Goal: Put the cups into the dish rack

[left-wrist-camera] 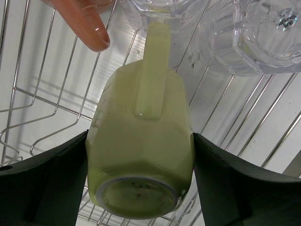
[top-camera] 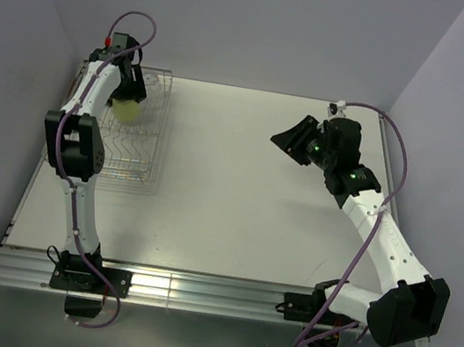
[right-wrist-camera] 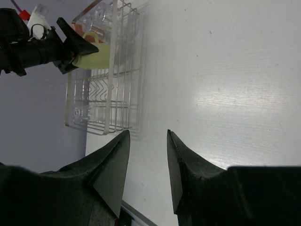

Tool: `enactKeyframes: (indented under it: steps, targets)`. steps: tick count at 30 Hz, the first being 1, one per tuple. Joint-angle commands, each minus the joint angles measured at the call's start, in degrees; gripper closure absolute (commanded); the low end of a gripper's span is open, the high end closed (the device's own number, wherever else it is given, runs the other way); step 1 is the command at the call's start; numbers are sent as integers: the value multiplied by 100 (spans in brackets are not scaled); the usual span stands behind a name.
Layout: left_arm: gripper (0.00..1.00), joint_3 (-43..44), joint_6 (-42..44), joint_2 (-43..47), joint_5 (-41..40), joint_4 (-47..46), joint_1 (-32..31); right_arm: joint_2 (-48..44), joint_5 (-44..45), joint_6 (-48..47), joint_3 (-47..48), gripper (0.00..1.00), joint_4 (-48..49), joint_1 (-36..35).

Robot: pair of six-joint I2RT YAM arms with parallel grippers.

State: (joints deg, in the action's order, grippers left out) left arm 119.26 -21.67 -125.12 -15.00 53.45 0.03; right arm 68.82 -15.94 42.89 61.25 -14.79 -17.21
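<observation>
Though part-open, left gripper (left-wrist-camera: 141,139) around mug (left-wrist-camera: 141,169).

Tabletop (top-camera: 246,194): white, matte, soft glare patch twd right side. Alum. rail (top-camera: 212,295) along near edge. Walls (top-camera: 267,19): pale lilac; left, back, right.

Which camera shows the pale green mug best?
The left wrist view: the pale green mug fills it, base and handle plain, gripped between the fingers. The top shows a small patch over the dish rack; the right wrist sees it distant, partly hidden.
</observation>
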Motion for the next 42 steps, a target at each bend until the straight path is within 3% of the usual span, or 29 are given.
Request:
enactKeyframes:
  steps: [1,8,16,19,22,23,26,34,36,40,42]
  targets:
    - [100,124,67,76,-222,-309,-12,-35,-23,-115,-79,55,213,42]
    - [97,124,-12,-83,-196,-274,-12,-9,-49,-106,-131,55,222,34]
    - [84,88,-48,-223,-161,-265,-12,0,-49,-106,-140,56,248,42]
    - [73,71,-48,-232,-187,-265,-12,0,-58,-88,-158,56,257,34]
    - [57,53,-48,-223,-205,-265,-12,0,-67,-88,-166,56,266,42]
    - [47,36,-56,-215,-213,-274,-12,0,-67,-88,-166,56,257,34]
    - [33,-8,-48,-197,-213,-283,137,-9,-67,-88,-166,56,266,34]
    - [19,-61,-39,-127,-248,-326,137,-35,-67,-88,-184,56,257,34]
    - [8,-70,-48,-127,-240,-318,137,-35,-67,-79,-184,56,266,34]
    - [7,-61,-39,-83,-257,-309,137,-52,-67,-79,-175,56,257,42]
    - [1,-52,-39,-65,-249,-318,137,-44,-67,-71,-167,56,257,34]
